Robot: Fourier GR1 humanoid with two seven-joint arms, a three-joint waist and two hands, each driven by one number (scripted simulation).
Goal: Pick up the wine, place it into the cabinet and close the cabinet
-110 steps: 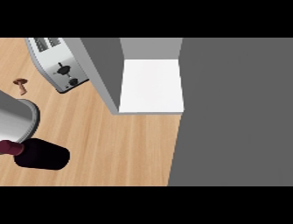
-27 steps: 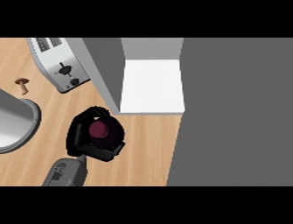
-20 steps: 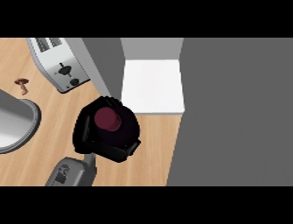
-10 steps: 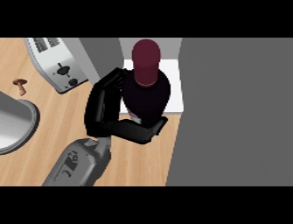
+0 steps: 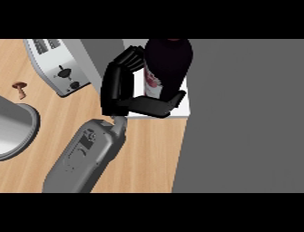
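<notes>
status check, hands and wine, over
Left hand shut on wine, held over the cabinet shelf. Right hand not in view. Toaster sits left of the cabinet, not in the way.

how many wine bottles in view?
1. The wine bottle is held up by the robot hand over the white cabinet shelf, right of the toaster. More could be hidden inside the cabinet.
</notes>
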